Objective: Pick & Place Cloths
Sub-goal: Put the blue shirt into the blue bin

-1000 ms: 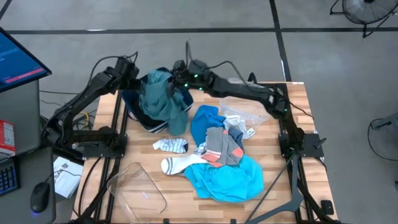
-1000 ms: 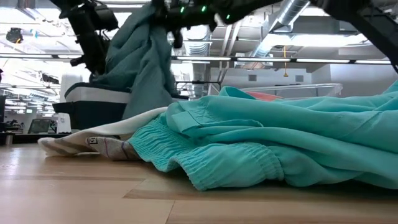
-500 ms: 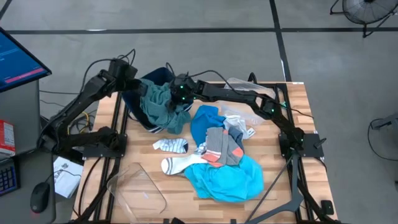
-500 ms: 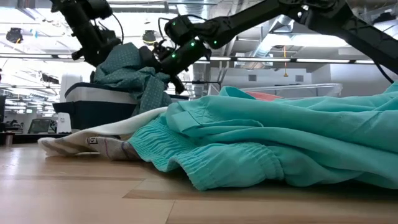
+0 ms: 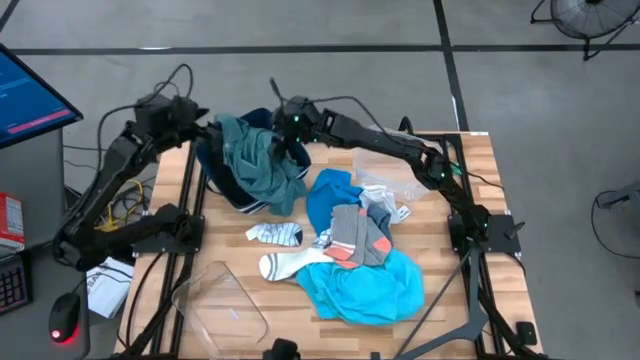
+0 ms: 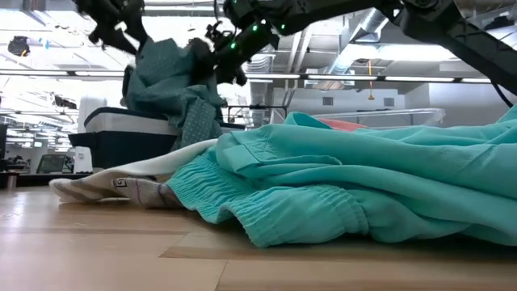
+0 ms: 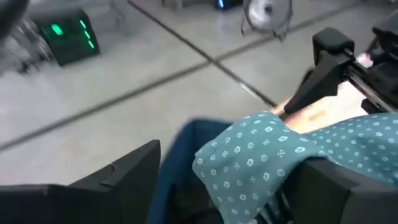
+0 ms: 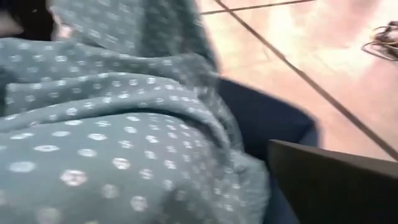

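The large teal-green dotted shirt (image 5: 258, 165) reaches up out of the dark blue square bin (image 5: 209, 165) at the table's far left, with one end hanging over the bin's near rim. My left gripper (image 5: 196, 114) is open at the bin's far left corner, and a fold of the shirt (image 7: 261, 158) shows between its fingers. Over the shirt's far right part my right gripper (image 5: 288, 128) stands open. A bright blue top (image 5: 325, 195), grey-and-coral socks (image 5: 355, 235), white socks (image 5: 275, 235) and a turquoise top (image 5: 365, 285) lie on the table. My left gripper has a shirt fold (image 7: 292, 155) between its wide-apart fingers; I cannot tell whether either finger touches it. My right gripper is close over the shirt (image 8: 124, 137), which fills its wrist view beside one finger (image 8: 329, 186); I cannot tell whether it touches the cloth.
A clear plastic tub (image 5: 225, 300) sits at the table's near left corner. Another piece of clear plastic (image 5: 392, 183) lies right of the blue top. The black frame rails (image 5: 190, 210) run along both table sides. In the low view the turquoise top (image 6: 363, 194) fills the foreground.
Both grippers came down with the shirt hanging between them, let go of it over the bin, and rose again. My left gripper drew back toward the table's left edge. The shirt, held up and hanging a second ago, still reaches up to the grippers over the bin.
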Tool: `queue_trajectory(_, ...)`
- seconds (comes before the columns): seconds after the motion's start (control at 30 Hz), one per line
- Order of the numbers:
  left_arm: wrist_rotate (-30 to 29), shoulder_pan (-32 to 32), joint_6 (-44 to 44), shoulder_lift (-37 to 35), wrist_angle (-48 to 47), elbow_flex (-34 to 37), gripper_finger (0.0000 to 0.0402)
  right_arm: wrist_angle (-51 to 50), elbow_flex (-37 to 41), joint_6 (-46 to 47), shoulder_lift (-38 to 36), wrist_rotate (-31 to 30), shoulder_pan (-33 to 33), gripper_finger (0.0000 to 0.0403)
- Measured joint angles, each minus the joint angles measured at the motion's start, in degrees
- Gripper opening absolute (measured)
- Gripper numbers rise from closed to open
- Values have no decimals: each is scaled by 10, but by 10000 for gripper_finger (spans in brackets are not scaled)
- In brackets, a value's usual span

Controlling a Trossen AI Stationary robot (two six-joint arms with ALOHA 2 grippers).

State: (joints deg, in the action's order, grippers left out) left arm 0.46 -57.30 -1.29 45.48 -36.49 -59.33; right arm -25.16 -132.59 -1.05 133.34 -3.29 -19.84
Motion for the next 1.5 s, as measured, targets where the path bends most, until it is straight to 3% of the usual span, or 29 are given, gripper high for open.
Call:
queue_trajectory(0.2, -3, -2, -25, 15, -38, -20, 291, -44, -12, 0, -42, -2, -16, 339)
queue_trajectory(0.57, -23, -1, -10, 138, -165, -20, 290, -243, -11, 0, -85, -13, -3, 327)
queue_trajectory(0.77, -36, 0, 28, 168, -188, -20, 289, -361, -11, 11, -95, -12, 15, 326)
queue_trajectory(0.93, -36, 0, 43, 168, -205, -20, 289, -443, -12, 15, -118, -12, 29, 322)
queue_trajectory(1.1, -25, 0, 53, 158, -207, -20, 289, -460, -12, 36, -151, -12, 47, 322)
queue_trajectory(1.3, -22, 0, 19, 90, -291, -20, 290, -459, -12, 45, -196, -12, 68, 321)
queue_trajectory(1.5, -30, 0, 64, 3, -326, -20, 290, -462, -12, 65, -228, -12, 81, 321)
